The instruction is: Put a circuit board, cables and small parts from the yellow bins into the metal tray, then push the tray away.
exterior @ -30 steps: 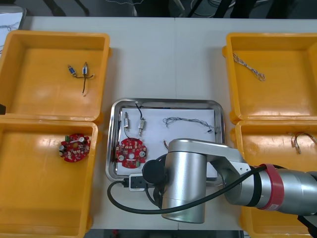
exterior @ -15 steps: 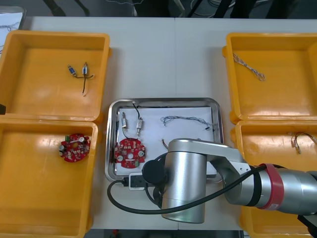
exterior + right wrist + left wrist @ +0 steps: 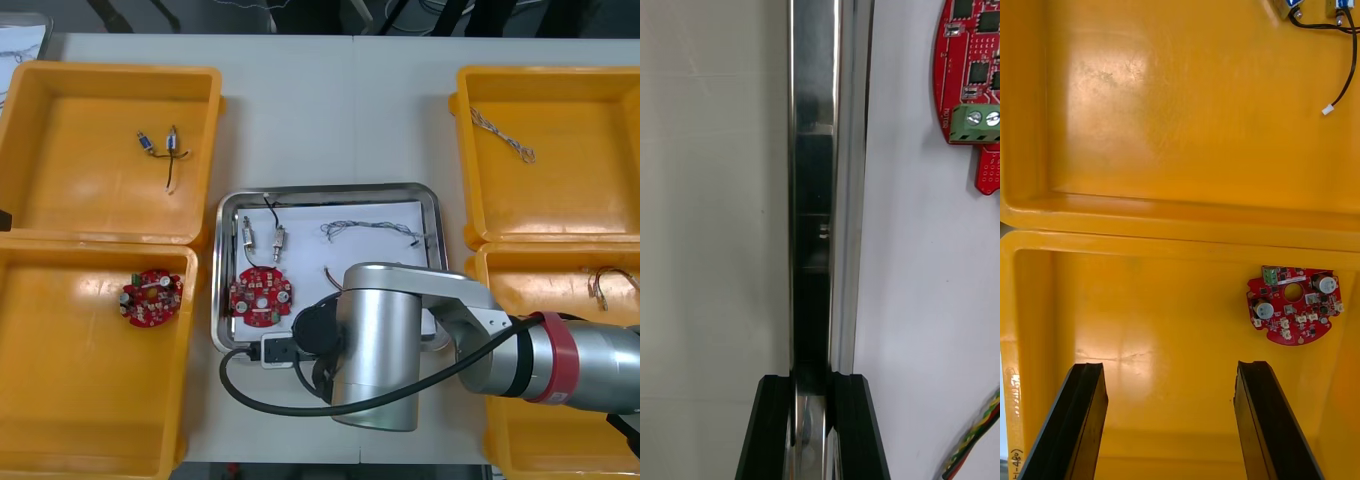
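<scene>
Right tool (image 3: 813, 381) astride metal tray (image 3: 817, 165) rim

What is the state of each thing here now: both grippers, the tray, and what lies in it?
metal tray: loaded, white inside.
right gripper: shut on the metal tray's rim.
left gripper: open, over the near left bin.
circuit board in tray: lying flat.
blue and white cable: lying loose in the tray.
circuit board in bin: lying flat, untouched.

The metal tray (image 3: 330, 190) holds a circuit board (image 3: 262, 297) and cables (image 3: 370, 228).
</scene>
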Robot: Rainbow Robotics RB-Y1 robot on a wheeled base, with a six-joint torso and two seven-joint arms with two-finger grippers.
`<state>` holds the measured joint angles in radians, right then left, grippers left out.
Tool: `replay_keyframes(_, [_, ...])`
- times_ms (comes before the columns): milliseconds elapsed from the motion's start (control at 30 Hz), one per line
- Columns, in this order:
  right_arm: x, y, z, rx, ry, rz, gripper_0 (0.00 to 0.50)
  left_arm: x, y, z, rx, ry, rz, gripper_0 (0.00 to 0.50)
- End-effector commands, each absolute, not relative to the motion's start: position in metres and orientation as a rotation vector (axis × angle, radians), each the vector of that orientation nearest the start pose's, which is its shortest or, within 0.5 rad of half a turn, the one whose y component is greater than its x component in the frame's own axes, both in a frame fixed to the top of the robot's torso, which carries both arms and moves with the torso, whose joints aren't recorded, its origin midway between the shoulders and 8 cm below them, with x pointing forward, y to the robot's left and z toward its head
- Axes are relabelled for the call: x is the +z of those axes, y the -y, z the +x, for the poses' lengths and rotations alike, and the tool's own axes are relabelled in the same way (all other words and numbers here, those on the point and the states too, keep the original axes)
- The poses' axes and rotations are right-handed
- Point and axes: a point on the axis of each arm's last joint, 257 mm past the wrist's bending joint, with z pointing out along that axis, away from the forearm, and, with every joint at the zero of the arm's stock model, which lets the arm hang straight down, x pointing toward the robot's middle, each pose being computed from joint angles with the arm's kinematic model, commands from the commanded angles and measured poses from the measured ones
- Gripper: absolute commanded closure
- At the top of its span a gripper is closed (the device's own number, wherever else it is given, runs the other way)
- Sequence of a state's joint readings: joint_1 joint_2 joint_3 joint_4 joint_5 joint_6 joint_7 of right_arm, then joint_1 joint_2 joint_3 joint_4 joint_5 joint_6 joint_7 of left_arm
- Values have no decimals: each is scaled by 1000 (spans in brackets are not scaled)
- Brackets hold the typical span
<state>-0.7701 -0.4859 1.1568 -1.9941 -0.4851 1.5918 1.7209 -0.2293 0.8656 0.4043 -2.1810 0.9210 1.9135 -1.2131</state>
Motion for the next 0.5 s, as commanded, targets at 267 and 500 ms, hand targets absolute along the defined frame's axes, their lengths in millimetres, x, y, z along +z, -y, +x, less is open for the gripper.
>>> replay_keyframes(267, [-296,22,374,-390,-1849,-2085,500,-106,-397,384,48,-2562,-57,0])
replay_keyframes(500, [-284,20,387,-371,-1877,-2077,500,-106,-397,384,48,-2562,-57,0])
